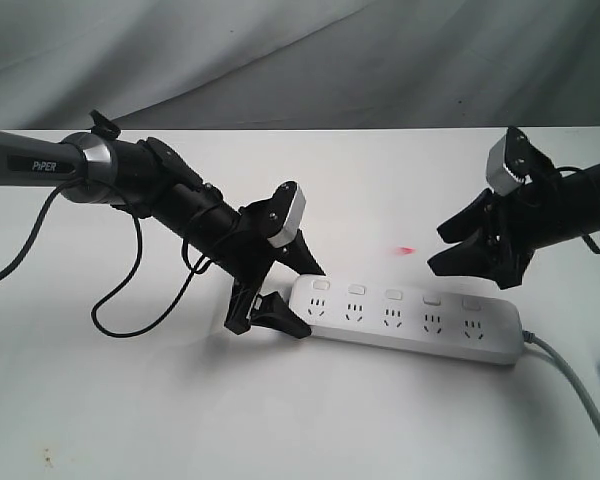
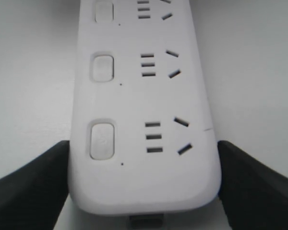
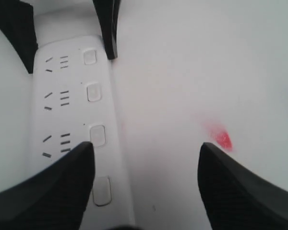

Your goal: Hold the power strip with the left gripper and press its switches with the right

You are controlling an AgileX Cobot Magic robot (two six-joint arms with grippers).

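Shows the holding step apparently in place and the pressing step not yet begun. Spanning the scene: the white desk. Lying flat on it toward the front right: the power strip, long and white. Pinching the strip's left end, as seen in the exterior view, across its width: the left hand, with pads set against both long edges in the left wrist view. Hovering over the desk on the switch side, near the strip's other end and clear of it: the right hand, partly open, with one finger above the sockets and the other above bare desk in the right wrist view. Trailing off the right end toward the desk's front corner: the grey cable. Running along the far edge, one per socket: five switches, none touched. Lying just beyond the strip: a small red mark. Judged next: calls for narrowing the right hand or picking one fingertip, centring it over a single switch, then pressing straight down against a firm left grip, to prevent sliding or tipping.
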